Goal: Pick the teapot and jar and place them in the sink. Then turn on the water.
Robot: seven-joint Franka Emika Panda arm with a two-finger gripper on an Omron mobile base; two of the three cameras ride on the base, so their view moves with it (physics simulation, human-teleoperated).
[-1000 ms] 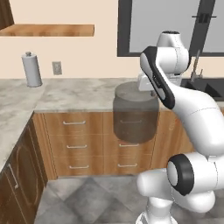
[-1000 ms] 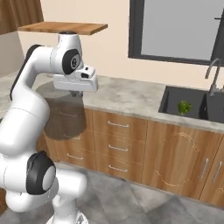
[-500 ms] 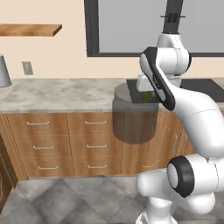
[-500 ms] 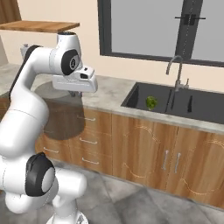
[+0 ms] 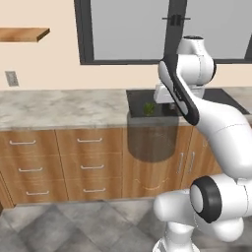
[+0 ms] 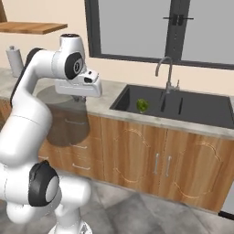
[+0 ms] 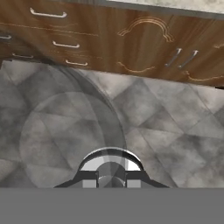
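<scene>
Pincer (image 6: 78, 98) gripping the jar (image 5: 153, 135) by its rim, hanging off the table (image 5: 64, 106) front; lift higher, then swing toward three o'clock over the sink (image 6: 201, 107).

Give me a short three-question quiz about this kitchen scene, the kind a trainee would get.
1. True or false: the jar hangs from the gripper in the air, in front of the cabinets.
2. What lies in the sink? A) a small green thing B) a plate C) a cup
3. Fill in: no water runs from the ______.

Key: 1 true. 2 A: a small green thing sits in the left basin; the pictures do not show clearly what it is. 3 faucet.
</scene>
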